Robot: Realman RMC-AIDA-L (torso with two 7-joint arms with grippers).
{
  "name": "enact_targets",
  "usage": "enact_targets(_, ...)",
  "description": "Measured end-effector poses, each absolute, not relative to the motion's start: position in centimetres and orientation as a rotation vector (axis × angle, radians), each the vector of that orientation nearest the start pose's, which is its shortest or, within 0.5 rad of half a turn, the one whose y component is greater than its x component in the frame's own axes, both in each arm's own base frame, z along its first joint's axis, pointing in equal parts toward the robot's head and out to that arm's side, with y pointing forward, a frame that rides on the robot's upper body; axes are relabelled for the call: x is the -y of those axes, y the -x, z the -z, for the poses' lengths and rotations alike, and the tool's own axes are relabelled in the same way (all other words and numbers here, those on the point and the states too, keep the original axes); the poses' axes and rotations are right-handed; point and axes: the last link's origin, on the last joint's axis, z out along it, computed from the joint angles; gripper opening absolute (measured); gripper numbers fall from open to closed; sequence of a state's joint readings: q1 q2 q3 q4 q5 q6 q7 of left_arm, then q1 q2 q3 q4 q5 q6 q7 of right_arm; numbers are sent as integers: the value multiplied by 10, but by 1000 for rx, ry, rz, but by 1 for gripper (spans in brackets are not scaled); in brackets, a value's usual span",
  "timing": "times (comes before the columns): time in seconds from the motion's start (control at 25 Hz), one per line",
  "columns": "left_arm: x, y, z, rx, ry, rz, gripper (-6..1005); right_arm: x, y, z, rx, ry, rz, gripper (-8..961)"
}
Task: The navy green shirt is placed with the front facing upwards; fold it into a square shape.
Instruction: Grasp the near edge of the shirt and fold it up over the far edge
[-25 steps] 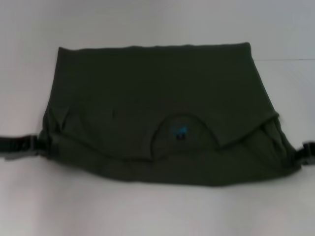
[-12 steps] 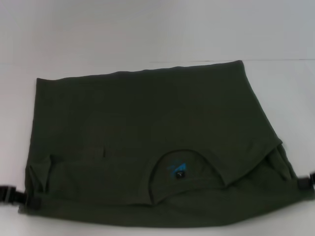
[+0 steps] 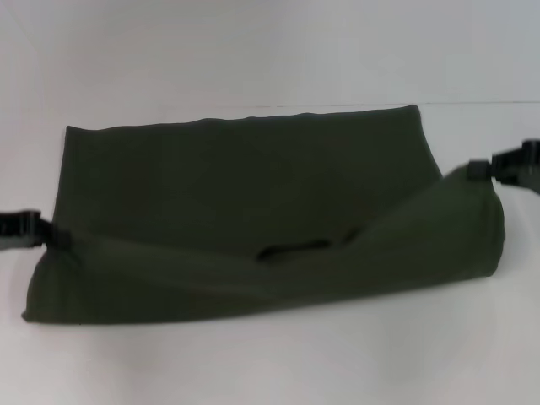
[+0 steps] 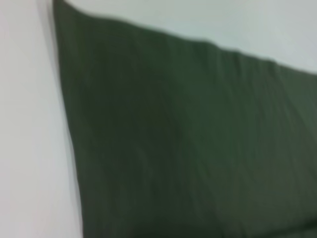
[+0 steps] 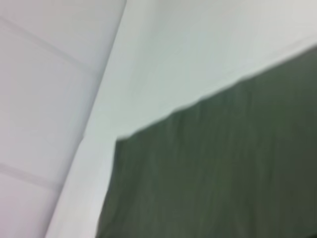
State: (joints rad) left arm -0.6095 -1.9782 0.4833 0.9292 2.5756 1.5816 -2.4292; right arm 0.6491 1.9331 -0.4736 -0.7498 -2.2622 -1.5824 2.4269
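- Navy green shirt (image 3: pixel 245 194) lies across the middle of the white table (image 3: pixel 253 51), spread wide from the left edge side to the right edge side, its far hem running straight and roughly parallel to the table's far edge.
- Its near part is lifted and doubled over toward the far edge — a long fold of cloth crosses the whole width, low at the left and rising higher at the right.
- A dark slit-shaped opening (image 3: pixel 293 250) shows in the middle of that raised fold; no print or label can be made out.
- Left gripper (image 3: pixel 46 236) sits at the shirt's left end, near the table's left edge, right against the cloth where the fold begins; it appears to have hold of the fabric, though the fingers themselves are hidden by it.
- Right gripper (image 3: pixel 483 169) is at the shirt's right end, raised and farther toward the far edge than the left one, with the cloth's right corner drawn up to it — it too looks clamped on the fabric.
- In the left wrist view the shirt (image 4: pixel 188 139) fills most of the picture, one straight edge meeting bare table (image 4: pixel 29 148).
- In the right wrist view a corner of the shirt (image 5: pixel 223 168) lies on the table (image 5: pixel 188 54).
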Motion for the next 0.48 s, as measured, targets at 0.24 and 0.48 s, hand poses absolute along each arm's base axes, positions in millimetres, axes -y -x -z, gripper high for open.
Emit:
enact_targets(0.24,-385,300,-101,1678,2009,270,32,-412,-276,-90,-1680,2003,-680,44)
enact_targets(0.48,-418,283,-99,1610,1937,314,34,-443,-275,-86,-1565,1844,-693,46)
